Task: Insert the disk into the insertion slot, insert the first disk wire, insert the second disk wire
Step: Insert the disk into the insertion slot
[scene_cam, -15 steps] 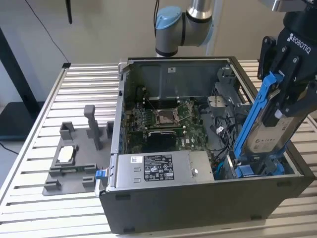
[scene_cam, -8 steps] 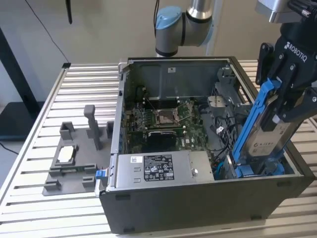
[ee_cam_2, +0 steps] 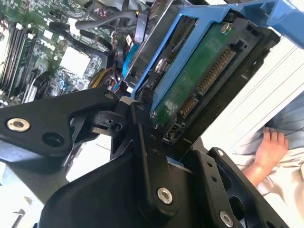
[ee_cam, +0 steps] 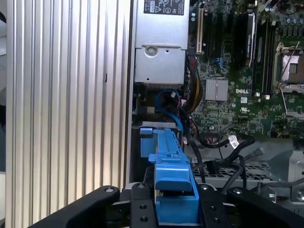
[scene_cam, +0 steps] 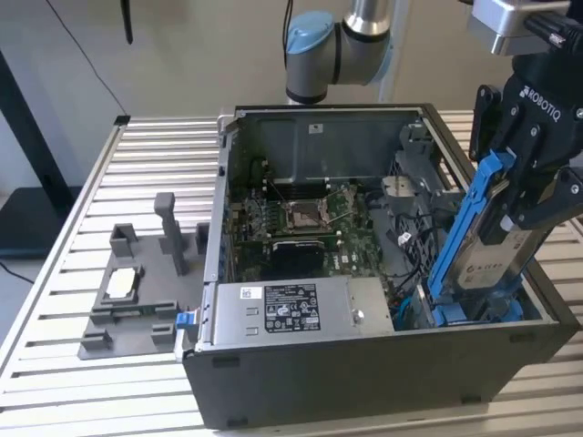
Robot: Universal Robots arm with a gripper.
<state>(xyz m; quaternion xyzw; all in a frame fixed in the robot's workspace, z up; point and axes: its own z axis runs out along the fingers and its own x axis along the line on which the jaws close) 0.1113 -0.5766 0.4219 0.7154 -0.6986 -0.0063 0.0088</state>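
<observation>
Gripper (scene_cam: pixel 516 208) is pinching one blue-framed disk (scene_cam: pixel 485 259), holding it steeply tilted over the open computer case (scene_cam: pixel 364 382) on the table (scene_cam: pixel 137 182). The disk's lower end is dipping into the one insertion slot (scene_cam: pixel 446 314) beside the silver power-supply box (scene_cam: pixel 291 305).

In the exterior view the lower end of the disk (scene_cam: pixel 483 259) sinks behind the wall of the computer case (scene_cam: pixel 364 373), so the insertion slot (scene_cam: pixel 446 314) shows as little more than blue tabs. The claw (scene_cam: pixel 521 196), clamped on the disk, covers its upper part, and the claw's own body runs off the picture's edge. The label print is too small to read. In the second wrist view a person's hand (ee_cam_2: pixel 271 148) is partly hidden by the claw's dark frame.
</observation>
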